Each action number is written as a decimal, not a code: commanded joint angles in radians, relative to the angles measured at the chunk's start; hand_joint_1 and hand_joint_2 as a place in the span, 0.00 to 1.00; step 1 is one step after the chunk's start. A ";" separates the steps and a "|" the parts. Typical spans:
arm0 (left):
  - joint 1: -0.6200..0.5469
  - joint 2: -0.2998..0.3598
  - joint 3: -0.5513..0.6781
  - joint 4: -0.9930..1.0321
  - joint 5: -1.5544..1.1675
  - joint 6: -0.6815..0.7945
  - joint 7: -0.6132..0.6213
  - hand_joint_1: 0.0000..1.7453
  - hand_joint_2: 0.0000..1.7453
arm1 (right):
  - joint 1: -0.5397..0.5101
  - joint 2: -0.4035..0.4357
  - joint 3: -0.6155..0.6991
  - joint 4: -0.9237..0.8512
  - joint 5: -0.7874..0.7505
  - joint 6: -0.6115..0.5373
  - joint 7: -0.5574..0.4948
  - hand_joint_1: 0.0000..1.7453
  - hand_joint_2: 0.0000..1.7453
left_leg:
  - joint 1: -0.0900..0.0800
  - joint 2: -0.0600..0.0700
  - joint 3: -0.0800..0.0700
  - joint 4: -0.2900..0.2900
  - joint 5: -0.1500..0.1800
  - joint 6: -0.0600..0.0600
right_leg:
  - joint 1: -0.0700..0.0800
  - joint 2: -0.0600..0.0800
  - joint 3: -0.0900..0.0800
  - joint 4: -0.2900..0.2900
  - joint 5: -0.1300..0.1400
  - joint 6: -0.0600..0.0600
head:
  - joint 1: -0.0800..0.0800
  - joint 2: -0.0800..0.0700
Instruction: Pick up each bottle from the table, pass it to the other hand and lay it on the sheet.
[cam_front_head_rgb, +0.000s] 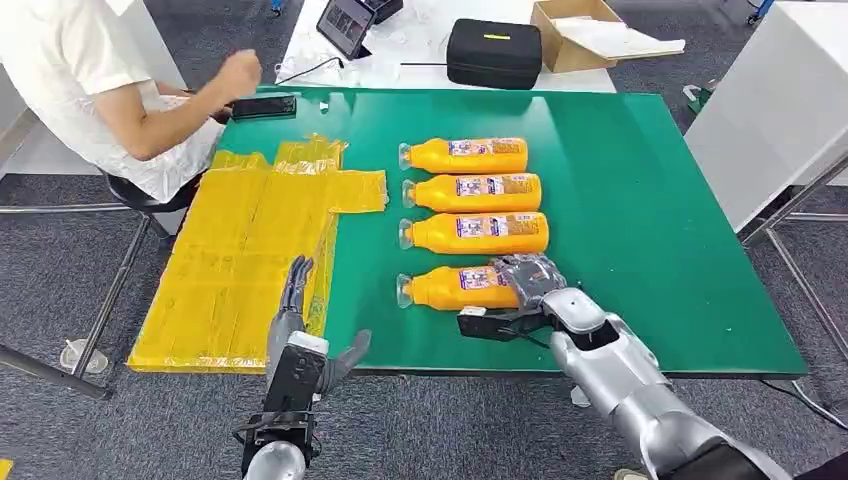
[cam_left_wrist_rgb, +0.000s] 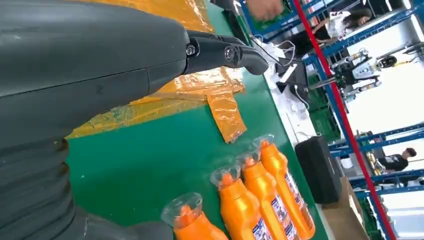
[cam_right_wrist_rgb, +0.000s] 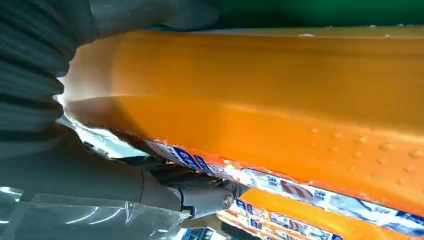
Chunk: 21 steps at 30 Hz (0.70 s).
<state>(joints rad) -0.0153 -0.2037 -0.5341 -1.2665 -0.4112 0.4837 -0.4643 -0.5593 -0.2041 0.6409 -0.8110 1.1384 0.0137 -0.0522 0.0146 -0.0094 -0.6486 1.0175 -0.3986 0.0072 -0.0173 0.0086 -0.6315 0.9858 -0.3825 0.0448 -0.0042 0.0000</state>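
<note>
Gripping the nearest bottle by its base end

Wrapping over the labelled rear of the nearest bottle (cam_front_head_rgb: 465, 287), the right hand (cam_front_head_rgb: 527, 280) has its dark fingers draped across the body while the bottle lies on its side on the green table (cam_front_head_rgb: 650, 200). The right wrist view shows the thumb and fingers on opposite faces of the orange body, so I judge the hold closed on it — though whether it has left the table, I cannot tell. Three more bottles (cam_front_head_rgb: 470, 192) lie in a row beyond it, parallel, clear caps pointing toward the yellow sheet (cam_front_head_rgb: 240, 250), which carries no bottle yet.

The left hand (cam_front_head_rgb: 300, 335) hovers at the table's near edge beside the sheet, fingers spread and holding nothing.

As for handling, the bottle looks full of liquid, so probably fairly heavy, with a stiff but smooth plastic wall and a glossy label — likely slippery. A hold near the base leaves the neck end free, which suits the handover: the left hand could take the shoulder or mid-body. The weight may tip the cap end downward.

A person's arm (cam_front_head_rgb: 200, 100) is raised at the far corner.
</note>
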 joint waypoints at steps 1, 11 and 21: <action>-0.023 0.016 -0.008 0.039 -0.001 0.006 -0.006 0.00 1.00 | -0.026 -0.034 0.090 0.077 -0.094 0.041 -0.048 1.00 1.00 | 0.000 -0.001 0.003 -0.001 -0.001 0.001 | 0.000 -0.002 0.004 -0.001 -0.001 -0.001 | 0.000 0.000; -0.003 -0.013 0.033 0.043 0.574 -0.265 0.006 0.00 1.00 | 0.205 0.053 -0.139 -0.186 -0.545 -0.142 -0.261 1.00 1.00 | 0.001 -0.001 0.007 -0.002 -0.002 0.000 | 0.002 -0.002 0.007 -0.003 -0.002 -0.003 | 0.000 0.000; 0.018 0.061 -0.044 0.070 0.941 -0.439 0.068 0.00 1.00 | 0.255 0.149 -0.210 -0.254 -0.687 -0.224 -0.342 1.00 1.00 | 0.001 0.002 0.001 -0.001 -0.003 -0.001 | 0.001 0.001 0.001 -0.001 -0.002 -0.002 | 0.000 0.000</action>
<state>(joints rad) 0.0148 -0.2121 -0.5283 -1.2577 0.4705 0.0724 -0.4055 -0.3284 -0.1327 0.5065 -1.0213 0.5023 -0.1954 -0.3693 0.0154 -0.0093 -0.6512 1.0173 -0.3999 0.0057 -0.0167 0.0087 -0.6341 0.9860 -0.3830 0.0444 -0.0046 0.0000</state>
